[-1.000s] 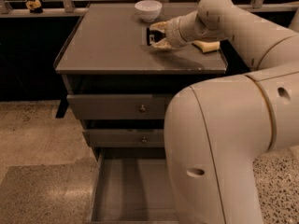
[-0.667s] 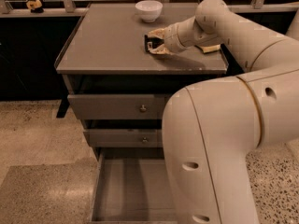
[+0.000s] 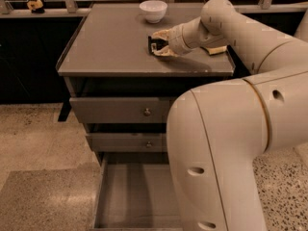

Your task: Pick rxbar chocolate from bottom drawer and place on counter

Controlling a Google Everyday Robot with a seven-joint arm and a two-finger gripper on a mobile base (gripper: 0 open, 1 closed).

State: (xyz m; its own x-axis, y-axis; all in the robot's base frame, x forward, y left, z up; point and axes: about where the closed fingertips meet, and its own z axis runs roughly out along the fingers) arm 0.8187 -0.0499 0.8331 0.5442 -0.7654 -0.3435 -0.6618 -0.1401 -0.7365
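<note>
Gripper (image 3: 157, 47) on counter (image 3: 108, 47)
Its fingers open around the rxbar chocolate (image 3: 152, 43), near the white bowl (image 3: 153, 10); bottom drawer (image 3: 132, 196) below stands open.

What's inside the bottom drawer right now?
The visible floor of the bottom drawer is bare; the robot's arm covers its right side, so that part is unknown. The claw is up on the counter, at the rxbar chocolate.

Counter (image 3: 110, 52): grey-brown top, worn front edge. Gripper (image 3: 156, 44) low over centre, opening around rxbar chocolate (image 3: 152, 42); bar's contact with surface unclear. White bowl (image 3: 153, 9) beyond gripper, near back edge. Yellow sponge (image 3: 215, 50) right of gripper, partly behind arm.
</note>
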